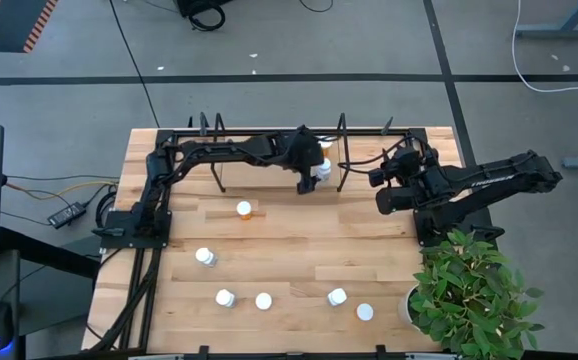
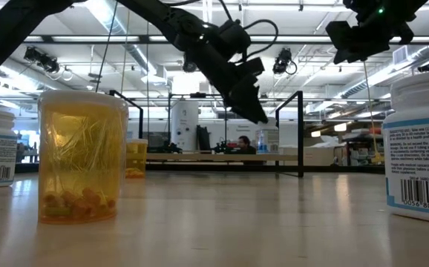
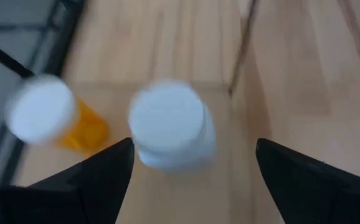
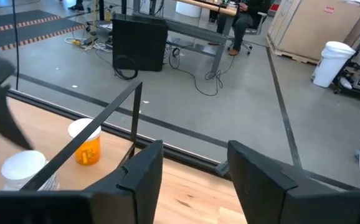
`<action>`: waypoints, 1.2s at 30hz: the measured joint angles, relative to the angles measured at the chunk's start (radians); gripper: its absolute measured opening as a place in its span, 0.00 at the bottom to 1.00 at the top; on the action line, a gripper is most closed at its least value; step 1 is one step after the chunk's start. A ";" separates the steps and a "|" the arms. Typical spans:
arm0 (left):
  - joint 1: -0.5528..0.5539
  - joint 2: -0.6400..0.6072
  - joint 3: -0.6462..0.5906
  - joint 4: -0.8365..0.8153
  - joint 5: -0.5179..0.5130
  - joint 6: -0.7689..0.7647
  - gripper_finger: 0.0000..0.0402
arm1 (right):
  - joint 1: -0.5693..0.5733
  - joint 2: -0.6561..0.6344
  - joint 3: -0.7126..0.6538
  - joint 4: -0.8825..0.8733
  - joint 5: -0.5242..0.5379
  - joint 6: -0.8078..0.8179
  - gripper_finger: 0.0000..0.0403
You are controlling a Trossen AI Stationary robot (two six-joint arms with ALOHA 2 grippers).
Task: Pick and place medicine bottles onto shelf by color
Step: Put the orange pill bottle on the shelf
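We see a white bottle standing upright, cap up, between the left gripper's wide jaws; the right gripper's jaws gape empty.

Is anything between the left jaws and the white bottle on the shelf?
Nothing visible. The left gripper is open at a tilt above the white bottle, one jaw on either side. An orange bottle stands beside it on the shelf, outside the jaws.

potted plant table corner | white bin on floor | seated person
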 joint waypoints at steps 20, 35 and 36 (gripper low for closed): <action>-0.164 -0.329 -0.063 -0.740 -0.048 -0.209 0.84 | 0.000 0.000 0.000 0.302 -0.182 -0.644 0.61; -0.312 -0.536 -0.485 -0.551 -0.198 -0.378 0.84 | 0.000 0.000 0.000 0.472 -0.598 -0.853 0.66; -0.312 -0.535 -0.499 -0.552 -0.208 -0.385 0.84 | 0.000 0.000 0.000 0.472 -0.598 -0.853 0.66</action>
